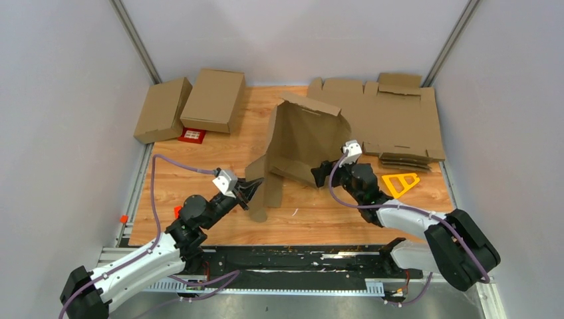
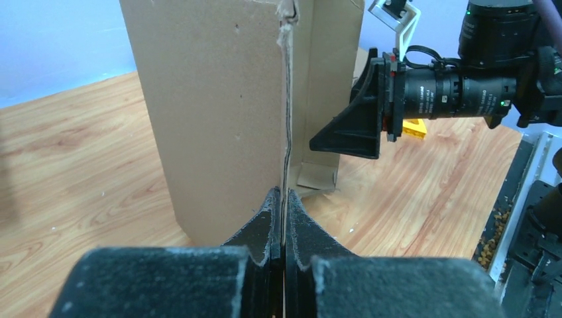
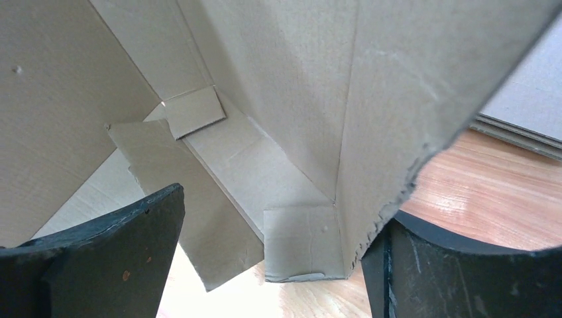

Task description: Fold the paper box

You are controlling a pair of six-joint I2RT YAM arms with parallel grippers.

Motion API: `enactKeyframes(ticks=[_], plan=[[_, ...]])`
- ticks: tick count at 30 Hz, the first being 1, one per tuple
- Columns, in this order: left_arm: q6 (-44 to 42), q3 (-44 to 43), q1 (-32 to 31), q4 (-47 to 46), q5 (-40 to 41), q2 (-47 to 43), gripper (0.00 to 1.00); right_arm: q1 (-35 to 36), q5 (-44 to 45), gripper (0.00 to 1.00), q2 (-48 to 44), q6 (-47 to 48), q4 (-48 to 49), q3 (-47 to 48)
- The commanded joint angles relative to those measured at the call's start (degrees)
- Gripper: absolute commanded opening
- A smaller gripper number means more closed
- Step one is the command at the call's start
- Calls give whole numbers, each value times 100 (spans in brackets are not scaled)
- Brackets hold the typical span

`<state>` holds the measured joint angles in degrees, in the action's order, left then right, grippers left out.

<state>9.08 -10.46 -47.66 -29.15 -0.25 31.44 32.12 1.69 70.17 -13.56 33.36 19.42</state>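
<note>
Box [image 1: 302, 133] stands half-folded mid table [image 1: 199, 153] — L gripper [image 1: 253, 194] clamped tight on its near flap edge, R gripper [image 1: 322, 174] jaws spread wide astride a wall edge, gripping nothing — so that thin one-sided pinch could slip/tear and box may flop.

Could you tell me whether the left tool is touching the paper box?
Touching; the left wrist view shows the left tool clamped on the paper box.

left arm [image 1: 133, 266], right arm [image 1: 406, 216]: white links, black joints, purple cables [image 1: 152, 193]; black left hand [image 1: 251, 194], right hand [image 1: 322, 174].
</note>
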Motion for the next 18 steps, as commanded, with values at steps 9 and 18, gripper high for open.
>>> enactKeyframes(ticks=[9, 18], plan=[[146, -228, -15, -126, -144, 208, 0, 933, 1132, 91, 230, 83, 664, 144], [148, -215, -15, -25, -94, 180, 0, 1375, 1879, 100, 1018, 210, -904, 921]])
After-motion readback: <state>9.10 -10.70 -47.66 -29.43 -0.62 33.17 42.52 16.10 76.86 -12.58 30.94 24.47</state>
